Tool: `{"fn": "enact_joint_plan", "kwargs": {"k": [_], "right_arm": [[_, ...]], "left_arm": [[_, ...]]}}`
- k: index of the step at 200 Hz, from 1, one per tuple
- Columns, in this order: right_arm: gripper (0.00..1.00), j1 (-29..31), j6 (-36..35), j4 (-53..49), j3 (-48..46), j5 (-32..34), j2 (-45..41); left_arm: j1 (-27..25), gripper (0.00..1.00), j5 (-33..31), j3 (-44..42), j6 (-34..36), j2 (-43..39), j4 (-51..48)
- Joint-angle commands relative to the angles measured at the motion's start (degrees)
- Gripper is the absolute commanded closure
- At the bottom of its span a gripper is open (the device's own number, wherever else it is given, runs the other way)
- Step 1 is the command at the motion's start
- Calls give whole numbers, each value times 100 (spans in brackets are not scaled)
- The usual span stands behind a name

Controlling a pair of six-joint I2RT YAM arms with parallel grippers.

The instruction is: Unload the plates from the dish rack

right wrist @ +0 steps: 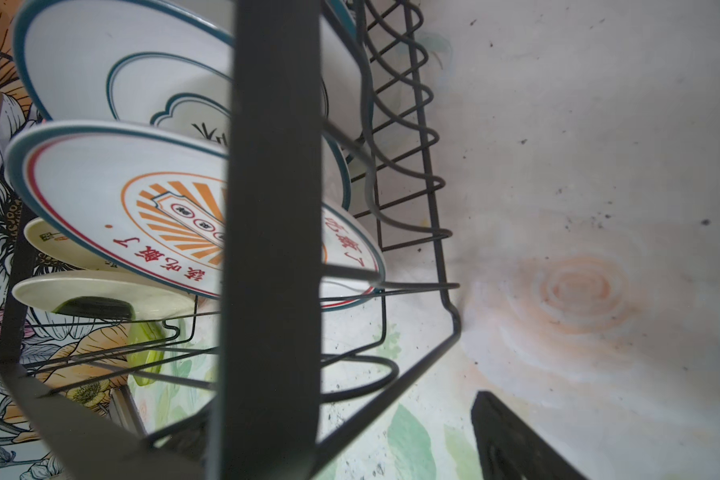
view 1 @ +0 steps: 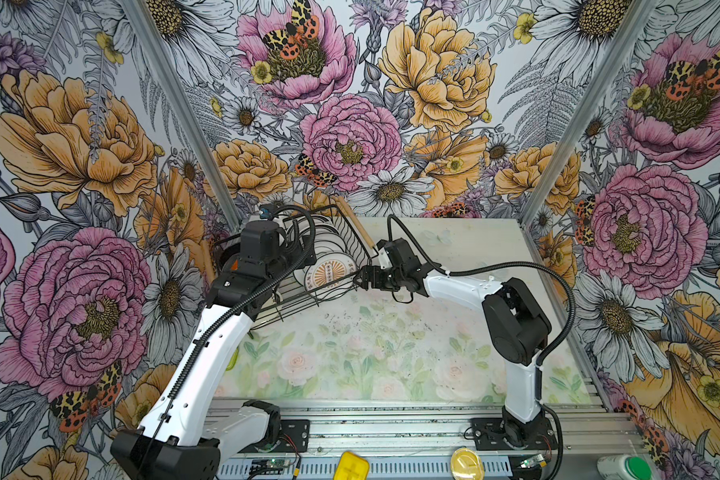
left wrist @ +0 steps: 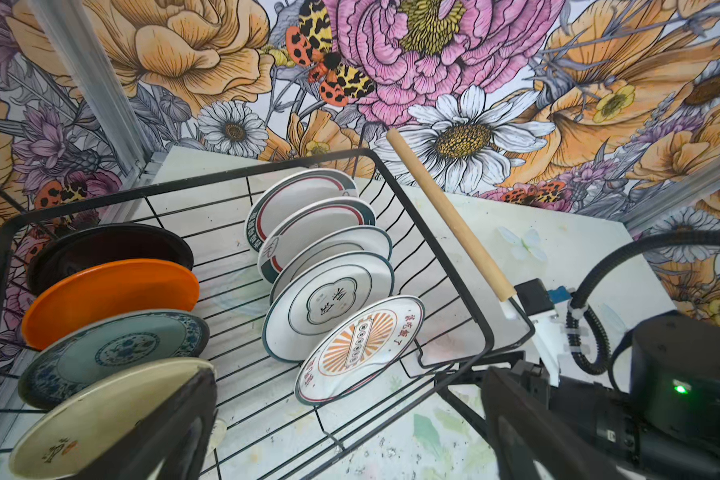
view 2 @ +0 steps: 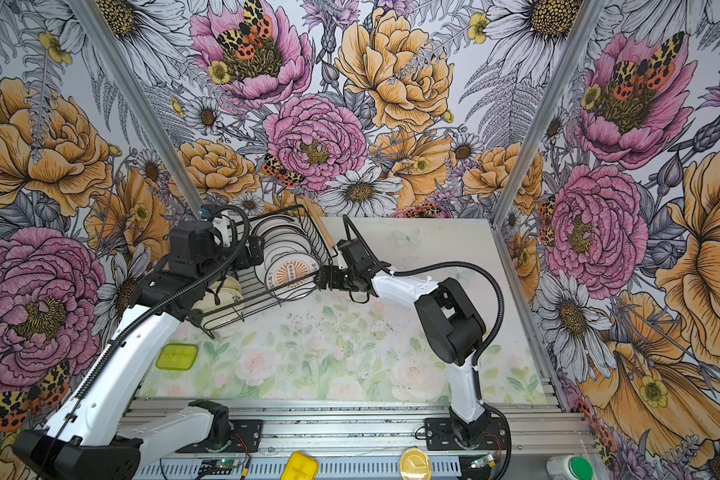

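Note:
The black wire dish rack (view 1: 352, 245) (left wrist: 429, 232) stands at the table's back left. Several plates stand on edge in it. One row holds black (left wrist: 109, 247), orange (left wrist: 109, 295), blue-grey patterned (left wrist: 113, 353) and cream (left wrist: 100, 409) plates. The other row holds larger white plates, the nearest with an orange sunburst (left wrist: 358, 345) (view 1: 329, 272) (right wrist: 113, 199). My left gripper (left wrist: 346, 449) hangs open over the rack's front, one finger (left wrist: 175, 428) beside the cream plate. My right gripper (view 1: 360, 282) (right wrist: 371, 436) is open at the rack's right front corner, with the rim between its jaws.
A wooden handle (view 1: 356, 226) tops the rack's right side. A yellow-green lid (view 2: 176, 356) lies on the mat near the left arm. Yellow items (view 1: 350, 465) (view 1: 466, 461) and a green-capped white container sit at the front rail. Flowered walls close in three sides.

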Motion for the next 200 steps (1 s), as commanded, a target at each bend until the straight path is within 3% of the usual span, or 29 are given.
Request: {"fn": "enact_joint_plan", "kwargs": {"k": [1, 34, 91, 156, 200], "right_arm": [[4, -8, -426, 490, 273, -164, -45], [1, -113, -654, 490, -170, 1, -426], [1, -450, -719, 472, -1285, 67, -1467], [1, -1167, -856, 437, -2845, -136, -2870], [1, -1605, -944, 437, -3290, -581, -3082]], "left_arm": [[104, 1, 654, 398, 396, 592, -864], [75, 1, 1565, 558, 608, 1084, -1078], [10, 1, 893, 784, 1368, 1271, -1194], [-3, 2, 1455, 1235, 2435, 1999, -1339], [0, 6, 1289, 1797, 2858, 2535, -1364]]}}
